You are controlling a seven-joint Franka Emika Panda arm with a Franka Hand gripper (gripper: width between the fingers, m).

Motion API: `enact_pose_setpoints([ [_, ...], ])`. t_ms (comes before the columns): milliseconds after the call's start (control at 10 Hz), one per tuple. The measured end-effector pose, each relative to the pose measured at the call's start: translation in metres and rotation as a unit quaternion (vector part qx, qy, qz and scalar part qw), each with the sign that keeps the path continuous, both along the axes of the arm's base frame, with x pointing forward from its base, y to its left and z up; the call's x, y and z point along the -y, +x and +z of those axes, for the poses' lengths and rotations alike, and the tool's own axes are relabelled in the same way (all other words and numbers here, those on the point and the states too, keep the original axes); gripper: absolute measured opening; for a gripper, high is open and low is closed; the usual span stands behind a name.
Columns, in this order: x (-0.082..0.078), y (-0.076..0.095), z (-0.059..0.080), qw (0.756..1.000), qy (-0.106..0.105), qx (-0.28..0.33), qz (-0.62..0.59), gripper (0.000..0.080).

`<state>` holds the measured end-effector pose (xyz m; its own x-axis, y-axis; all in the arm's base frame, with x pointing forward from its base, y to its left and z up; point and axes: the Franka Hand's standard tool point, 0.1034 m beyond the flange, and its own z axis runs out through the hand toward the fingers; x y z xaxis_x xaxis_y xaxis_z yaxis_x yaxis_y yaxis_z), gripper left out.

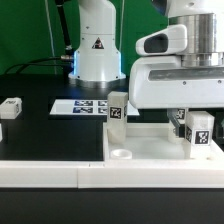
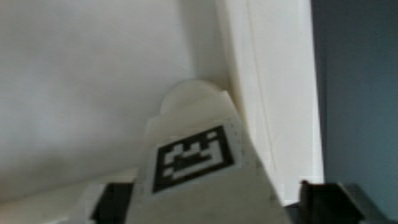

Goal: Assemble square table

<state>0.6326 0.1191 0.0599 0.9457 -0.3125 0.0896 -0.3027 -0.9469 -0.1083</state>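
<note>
The square table's white slab (image 1: 150,140) lies flat at the exterior view's lower right. One leg (image 1: 117,106) stands upright at its far-left corner. A second tagged leg (image 1: 199,138) stands upright on the slab's right part, and my gripper (image 1: 197,126) comes down around it. In the wrist view this leg (image 2: 199,150) fills the space between the two dark fingers (image 2: 118,202), which are still closing on it. The leg's far end points at the slab's raised rim (image 2: 240,60). A third leg (image 1: 10,108) lies far left on the black table.
The marker board (image 1: 85,105) lies on the black table behind the slab, in front of the robot base (image 1: 95,50). A long white rail (image 1: 50,175) runs along the front edge. Beside the slab's rim, the wrist view shows dark table (image 2: 356,80).
</note>
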Motion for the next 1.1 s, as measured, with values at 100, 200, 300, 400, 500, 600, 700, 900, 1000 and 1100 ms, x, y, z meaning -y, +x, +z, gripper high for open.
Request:
enact_pose_setpoints([
  [100,0.0013,-0.0006,-0.0006,1.000,0.003,-0.003,-0.031,0.0286],
  [200,0.0026,-0.0008,-0.0010,0.998,0.006,-0.006,-0.063,0.0284],
  [300,0.0034,-0.0008,-0.0011,0.994,0.011,-0.009,-0.106,0.0284],
  [400,0.0038,-0.0008,-0.0011,0.988,0.016,-0.013,-0.150,0.0284],
  [500,0.0048,-0.0014,-0.0007,0.963,0.023,-0.021,-0.266,0.0284],
  [600,0.0047,-0.0019,-0.0004,0.950,0.023,-0.023,-0.310,0.0284],
  [700,0.0048,-0.0039,-0.0011,0.907,0.030,-0.035,-0.418,0.0284],
  [900,0.0034,-0.0029,-0.0025,0.791,0.050,-0.053,-0.608,0.0284],
  [1000,0.0051,-0.0043,-0.0033,0.755,0.063,-0.063,-0.649,0.0284],
  [1100,0.0050,-0.0047,-0.0038,0.730,0.075,-0.070,-0.676,0.0284],
])
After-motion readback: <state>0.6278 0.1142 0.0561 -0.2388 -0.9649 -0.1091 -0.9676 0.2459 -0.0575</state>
